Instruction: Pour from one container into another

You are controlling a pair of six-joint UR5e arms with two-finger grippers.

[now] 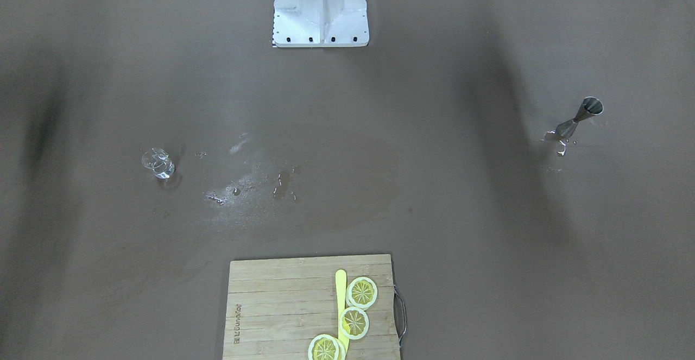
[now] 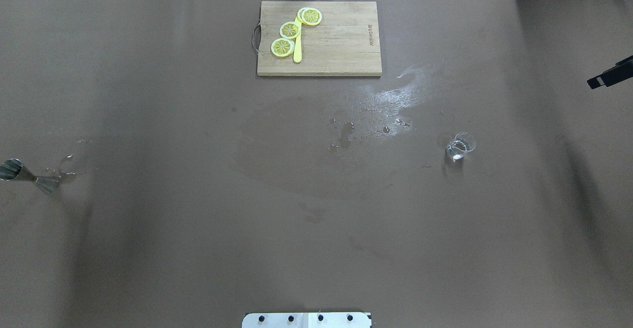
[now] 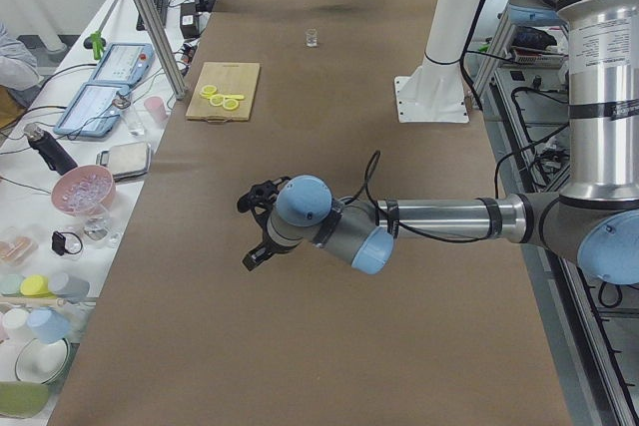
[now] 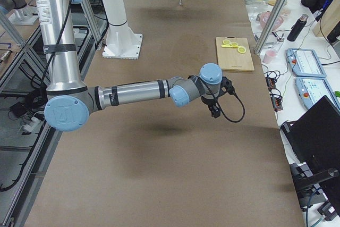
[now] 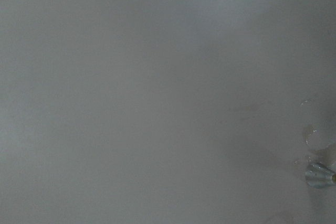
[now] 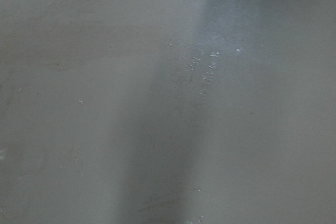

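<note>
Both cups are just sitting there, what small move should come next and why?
Probably swing the left gripper toward the metal jigger. It stands untouched on the robot's left side, the small glass far off on its right, and the left wrist view catches the jigger only at its lower corner.

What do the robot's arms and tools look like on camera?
The left arm and right arm are silver-grey metal tubes with rounded pale-blue joint caps. The right arm's shoulder cap bears a white logo. The black left tool and black right tool each trail a thin black cable.
</note>
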